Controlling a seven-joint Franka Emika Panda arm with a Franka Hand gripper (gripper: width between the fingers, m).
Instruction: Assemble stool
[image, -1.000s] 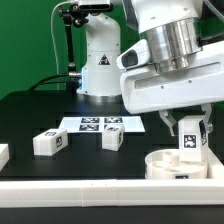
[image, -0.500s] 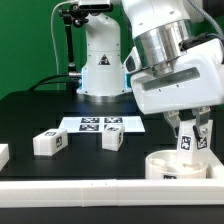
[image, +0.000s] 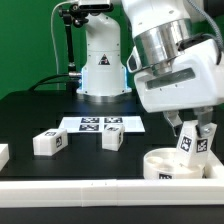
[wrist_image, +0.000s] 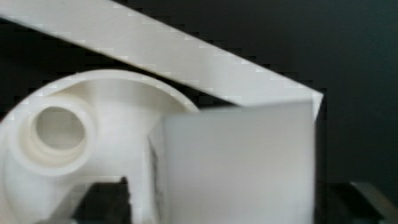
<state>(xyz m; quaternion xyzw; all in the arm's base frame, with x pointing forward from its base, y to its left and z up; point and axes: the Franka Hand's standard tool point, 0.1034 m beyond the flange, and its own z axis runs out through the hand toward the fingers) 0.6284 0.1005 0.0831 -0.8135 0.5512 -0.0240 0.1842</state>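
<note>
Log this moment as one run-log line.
gripper: shut on leg | leg: tilted over seat, contact unclear | loose legs: two near marker board

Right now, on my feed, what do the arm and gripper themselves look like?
The arm is glossy white with rounded casings, and a silver-grey cylindrical collar sits above a boxy white body. The gripper has two slim fingers, dark at the tips.

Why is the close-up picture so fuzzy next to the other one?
Wrist view: soft all over; the held leg sits so near the lens that it blurs into a pale slab, and the seat behind is hazy too. Exterior view: evenly lit and fairly sharp, with mild glare on the arm's metal collar.
</note>
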